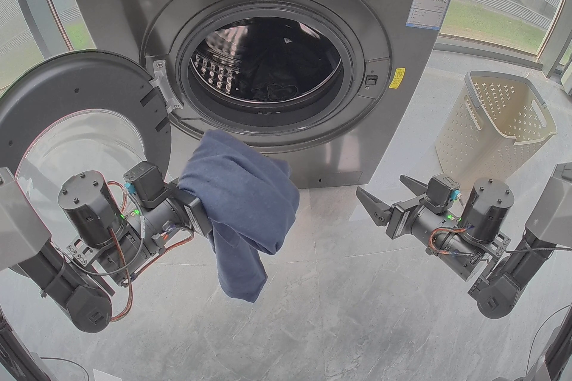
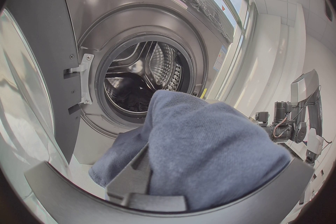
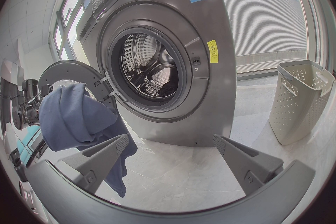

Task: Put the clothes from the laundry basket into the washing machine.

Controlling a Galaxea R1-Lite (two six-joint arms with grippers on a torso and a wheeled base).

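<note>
Got the blue garment (image 1: 244, 203) clamped in the left gripper (image 1: 201, 215) — draped right over it, loose end hanging toward the floor tile (image 1: 357, 293). Sits at 7 o'clock of the drum opening (image 1: 268, 66) in the head view, outside the washing machine (image 1: 387, 43), top fold up against the lower door rim; cannot tell whether touching. Seeing dark clothes (image 1: 280, 75) inside the drum, toward the back. Found the door (image 1: 77, 96) swung open at 9 o'clock of the opening, hinged on that side, just above the left arm. Reading the right gripper (image 1: 381, 187) at 5 o'clock of the opening, low over the floor — spread wide, holding nothing, pointed toward the garment. Placing the laundry basket (image 1: 494, 126) at 3 o'clock of the machine, standing on the floor, apart from the right gripper.
</note>
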